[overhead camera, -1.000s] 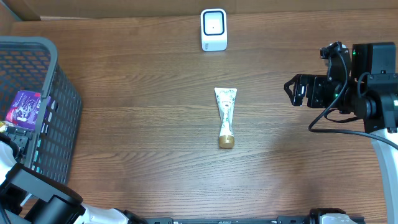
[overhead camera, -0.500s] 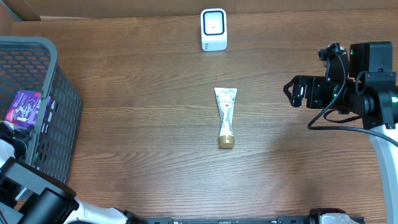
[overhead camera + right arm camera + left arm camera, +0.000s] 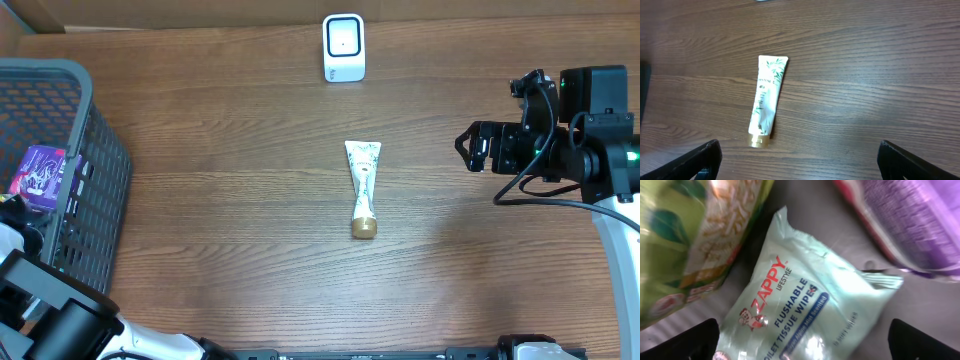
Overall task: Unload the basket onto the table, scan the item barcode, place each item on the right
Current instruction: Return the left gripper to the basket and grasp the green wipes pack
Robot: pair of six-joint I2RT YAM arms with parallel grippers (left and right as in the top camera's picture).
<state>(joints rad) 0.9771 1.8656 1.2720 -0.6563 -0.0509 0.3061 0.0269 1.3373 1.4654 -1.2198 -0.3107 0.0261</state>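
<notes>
A white tube with a leaf print and gold cap [image 3: 362, 187] lies in the middle of the table, cap toward the front; the right wrist view also shows this tube [image 3: 767, 97]. The white barcode scanner [image 3: 343, 47] stands at the back edge. My right gripper [image 3: 470, 147] hovers open to the right of the tube, and in its own view the right gripper [image 3: 800, 160] holds nothing. My left gripper [image 3: 805, 345] is open down inside the basket, just above a pale green pack of flushable wipes [image 3: 805, 305], with nothing held.
A dark mesh basket [image 3: 95, 150] stands at the left edge. It holds a purple packet [image 3: 38, 172], a green snack bag [image 3: 695, 235] and the wipes. The left arm [image 3: 50, 320] reaches in from the front left corner.
The left arm has shifted slightly at the basket's front. The right arm has edged a little to the left. The tube and scanner have not moved.
</notes>
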